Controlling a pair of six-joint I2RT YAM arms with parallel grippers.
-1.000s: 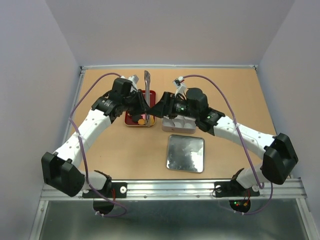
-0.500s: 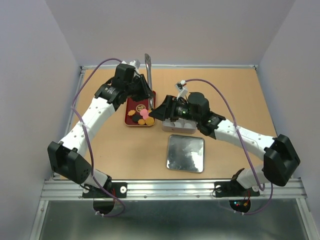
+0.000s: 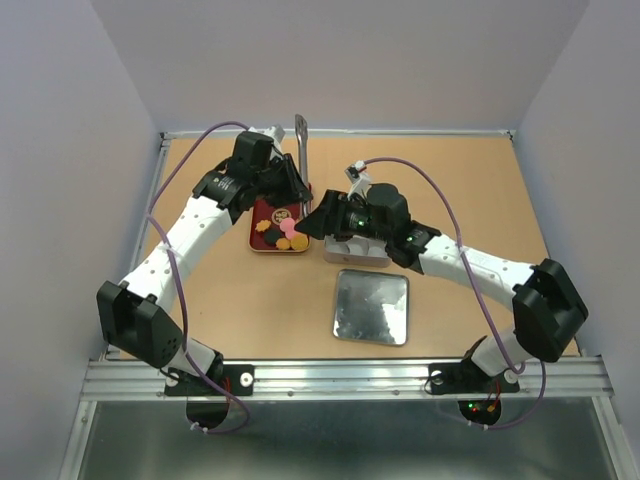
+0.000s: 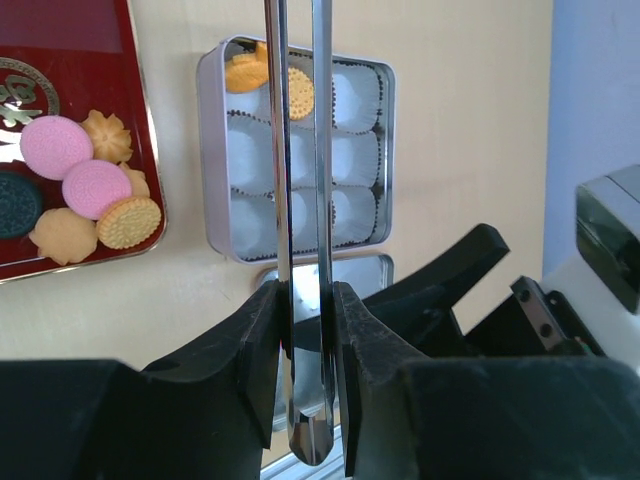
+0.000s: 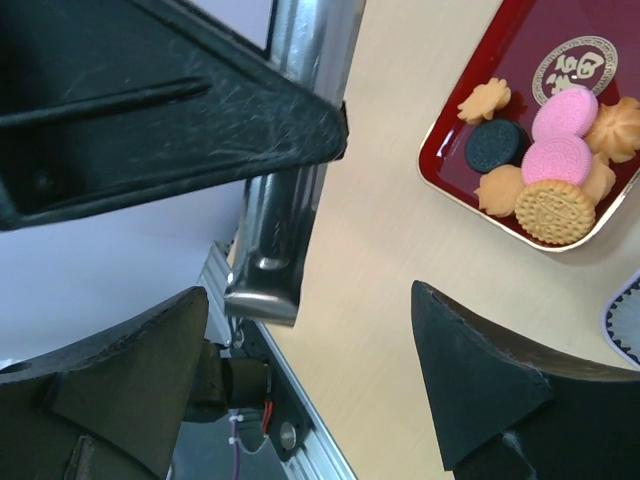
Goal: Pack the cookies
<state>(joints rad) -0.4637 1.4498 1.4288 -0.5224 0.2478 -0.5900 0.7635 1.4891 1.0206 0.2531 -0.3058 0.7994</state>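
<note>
The cookies lie on a red tray at the back left: pink, orange, yellow and one dark. They also show in the left wrist view. Two more cookies sit in the top cups of a silver tin lined with white paper cups. My left gripper is shut on metal tongs, held upright above the tray's far edge. My right gripper is open and empty, hovering at the tray's right side, beside the tin.
The tin's flat silver lid lies on the table in front of the tin. The table's metal front rail shows under my right gripper. Grey walls enclose the table on three sides.
My left gripper has lifted the tongs up and back from over the tray, uncovering the cookies. My right gripper has lowered a little.
</note>
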